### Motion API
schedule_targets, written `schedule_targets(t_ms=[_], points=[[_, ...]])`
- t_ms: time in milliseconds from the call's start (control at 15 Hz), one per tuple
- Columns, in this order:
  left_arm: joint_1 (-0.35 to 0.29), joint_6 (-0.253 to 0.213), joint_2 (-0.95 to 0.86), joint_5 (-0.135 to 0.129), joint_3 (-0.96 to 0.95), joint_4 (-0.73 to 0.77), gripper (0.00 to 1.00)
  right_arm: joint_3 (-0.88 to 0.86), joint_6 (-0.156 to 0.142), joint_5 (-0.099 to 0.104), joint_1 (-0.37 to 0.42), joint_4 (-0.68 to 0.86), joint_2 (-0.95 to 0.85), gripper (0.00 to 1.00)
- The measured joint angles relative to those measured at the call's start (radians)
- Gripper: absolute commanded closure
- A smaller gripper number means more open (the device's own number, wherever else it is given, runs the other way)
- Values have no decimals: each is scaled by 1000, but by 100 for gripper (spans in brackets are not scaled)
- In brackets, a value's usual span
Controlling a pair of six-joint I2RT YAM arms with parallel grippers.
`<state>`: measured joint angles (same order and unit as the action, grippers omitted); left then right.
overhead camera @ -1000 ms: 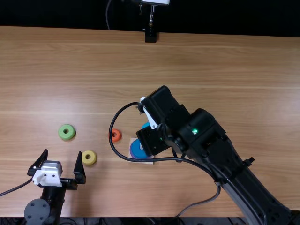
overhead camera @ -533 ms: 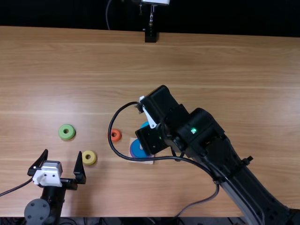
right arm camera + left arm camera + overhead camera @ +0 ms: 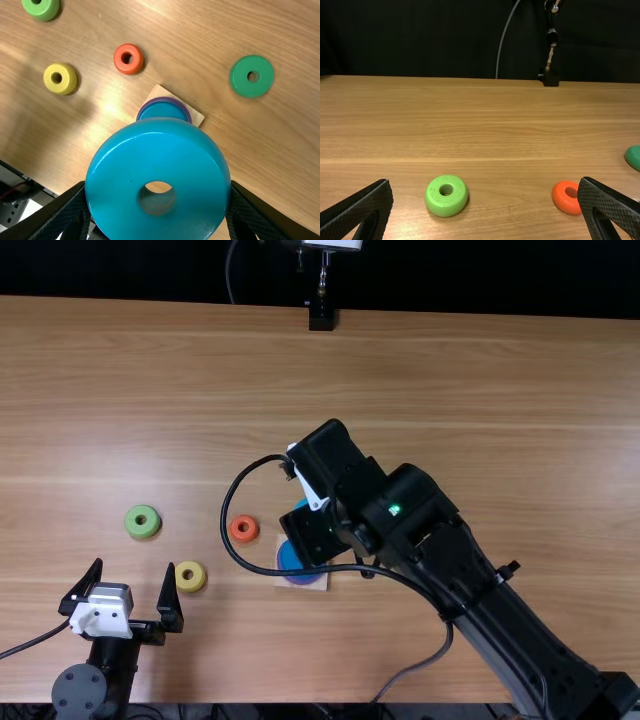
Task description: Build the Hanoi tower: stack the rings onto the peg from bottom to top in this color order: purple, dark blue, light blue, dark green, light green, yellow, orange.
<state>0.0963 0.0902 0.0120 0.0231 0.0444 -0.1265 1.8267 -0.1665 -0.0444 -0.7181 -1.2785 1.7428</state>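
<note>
- Right gripper (image 3: pixel 157 192): clamped on the thick light blue ring (image 3: pixel 160 150), whose flat face and central hole are presented to the wrist camera.
- Beneath and beside it: the square pale wooden base (image 3: pixel 196 119), toward the bench's (image 3: pixel 450 380) near edge. It bears the purple ring (image 3: pixel 181 103), with the smaller dark blue ring (image 3: pixel 162 111) on top; the peg itself cannot be made out.
- Step in hand, as judged: the third placement, light blue above dark blue.
- Next move: centre the ring's hole over the peg, keep it level, lower it until seated, then release. An off-centre descent could catch the peg's tip.
- Farther out: the orange ring (image 3: pixel 244 537) lies near the base; the dark green ring (image 3: pixel 238 77), next in order, lies apart from it.
- Toward the left edge: the yellow ring (image 3: pixel 199 581) and light green ring (image 3: pixel 151 527).
- Left gripper (image 3: pixel 135 565): above the near left corner, fingers wide apart, holding nothing.
</note>
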Motion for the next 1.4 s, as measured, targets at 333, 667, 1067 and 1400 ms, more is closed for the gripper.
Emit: schedule_targets(t_ms=[333,667,1067,1400], points=[[0,0,0,0,0,0,0,0,0,0,-21,0,0,100],[0,1,0,0,0,0,0,0,0,0,-22,0,33,100],[0,0,0,0,0,0,0,0,-1,0,-22,0,34,100],[0,0,0,0,0,0,0,0,0,0,-21,0,43,100]])
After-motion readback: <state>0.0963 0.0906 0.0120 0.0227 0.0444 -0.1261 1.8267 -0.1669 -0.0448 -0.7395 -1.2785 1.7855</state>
